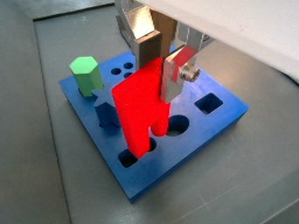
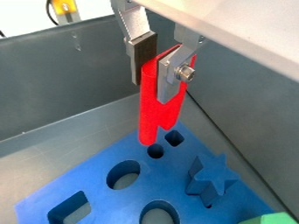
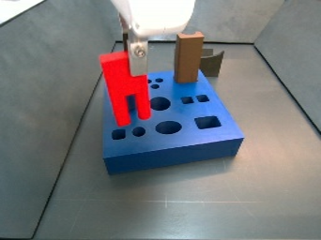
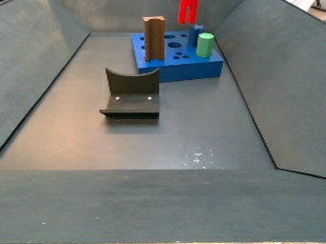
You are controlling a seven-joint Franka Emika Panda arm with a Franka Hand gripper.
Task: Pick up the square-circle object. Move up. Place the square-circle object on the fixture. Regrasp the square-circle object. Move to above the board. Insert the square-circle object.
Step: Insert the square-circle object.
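My gripper (image 1: 162, 66) is shut on the upper part of the bright red square-circle object (image 1: 140, 109) and holds it upright, notched end down. It also shows in a wrist view (image 2: 159, 70) and a side view (image 3: 135, 54). The red object (image 2: 156, 105) (image 3: 123, 89) hangs just over the blue board (image 1: 216, 122) (image 3: 175, 145), its lower end near a small round hole (image 2: 156, 151) by one edge. I cannot tell whether it touches. The fixture's brown post (image 3: 190, 56) (image 4: 154, 38) stands in the board, with its darker angled piece (image 4: 132, 92) on the floor.
A green hexagonal-topped peg (image 1: 83, 74) (image 4: 204, 45) stands in the board near a corner. A dark blue peg (image 1: 107, 114) (image 2: 211, 178) stands in the board close to the red object. Grey bin walls (image 4: 51, 67) surround the floor.
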